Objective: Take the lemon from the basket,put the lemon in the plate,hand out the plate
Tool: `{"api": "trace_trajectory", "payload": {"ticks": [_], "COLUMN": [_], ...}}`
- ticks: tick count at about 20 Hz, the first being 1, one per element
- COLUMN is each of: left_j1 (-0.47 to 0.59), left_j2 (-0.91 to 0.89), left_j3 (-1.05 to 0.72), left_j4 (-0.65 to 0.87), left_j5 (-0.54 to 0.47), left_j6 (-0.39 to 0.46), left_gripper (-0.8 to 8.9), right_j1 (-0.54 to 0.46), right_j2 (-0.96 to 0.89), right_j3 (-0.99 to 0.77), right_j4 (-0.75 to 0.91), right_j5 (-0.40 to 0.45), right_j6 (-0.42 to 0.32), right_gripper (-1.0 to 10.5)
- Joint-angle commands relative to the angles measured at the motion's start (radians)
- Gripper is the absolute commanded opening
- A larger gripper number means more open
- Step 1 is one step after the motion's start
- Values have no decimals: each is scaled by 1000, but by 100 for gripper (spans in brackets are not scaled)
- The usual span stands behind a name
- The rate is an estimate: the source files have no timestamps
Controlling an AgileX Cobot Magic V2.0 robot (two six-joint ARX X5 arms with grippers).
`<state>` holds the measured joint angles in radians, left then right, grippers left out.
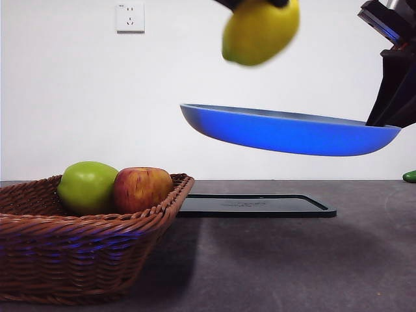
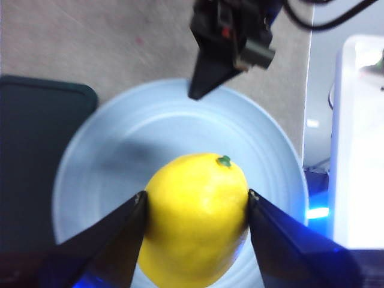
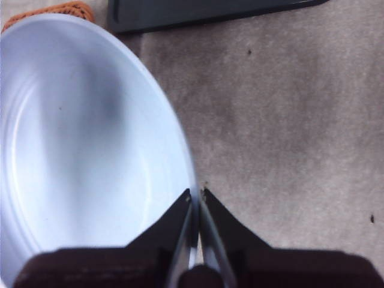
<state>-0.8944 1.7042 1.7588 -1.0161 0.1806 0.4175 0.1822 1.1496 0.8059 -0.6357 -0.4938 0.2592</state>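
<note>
Lemon (image 2: 197, 219): clamped between the two jaws of the left gripper (image 2: 195, 207); held in the air above the plate, not touching it; small green stem tip visible on its upper surface
Left gripper: closed on the lemon from both sides; enters the front view at the top edge, above the plate
Plate (image 1: 286, 133): lifted clear of the counter (image 1: 292, 260), above the tray; slightly tilted, the side nearer the basket higher; inside surface bare
Right gripper (image 3: 195, 195): jaws narrow, pinching the rim of the plate at the side away from the basket; dark arm visible at the upper corner of the front view
Basket (image 1: 78, 253): on the counter, below and beside the plate; contains a green apple (image 1: 86, 187) and a red apple (image 1: 143, 188), touching each other
Tray (image 1: 257, 206): black, flat on the counter, just behind the basket, below the plate
Green object (image 1: 409, 176): small, at the picture edge, well apart from the basket; identity cannot be determined
</note>
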Motion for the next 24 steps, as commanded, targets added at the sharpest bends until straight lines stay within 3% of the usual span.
{"api": "trace_trajectory", "payload": {"ticks": [1, 5, 7, 10, 14, 18, 24], "left_j1": [-23, -30, -32, -43, -43, -40, -40], "left_j2": [82, 146, 152, 152, 152, 151, 114], "left_j3": [20, 20, 20, 20, 21, 30, 30], "left_j4": [0, -2, 3, 26, 27, 29, 28], "left_j5": [-9, -23, -23, -22, -18, -16, -21], "left_j6": [-33, -126, -131, -135, -138, -190, -179], "left_gripper": [180, 180, 192, 302, 304, 390, 389], "right_j1": [3, 3, 3, 3, 3, 2, 1], "right_j2": [8, 8, 8, 8, 8, 8, 11], "right_j3": [15, 15, 15, 15, 16, 16, 17], "right_j4": [10, 9, 9, 9, 9, 9, 11], "right_j5": [-5, -5, -5, -5, -4, -2, 6], "right_j6": [13, 13, 13, 13, 13, 13, 14], "right_gripper": [3, 4, 4, 3, 3, 3, 3]}}
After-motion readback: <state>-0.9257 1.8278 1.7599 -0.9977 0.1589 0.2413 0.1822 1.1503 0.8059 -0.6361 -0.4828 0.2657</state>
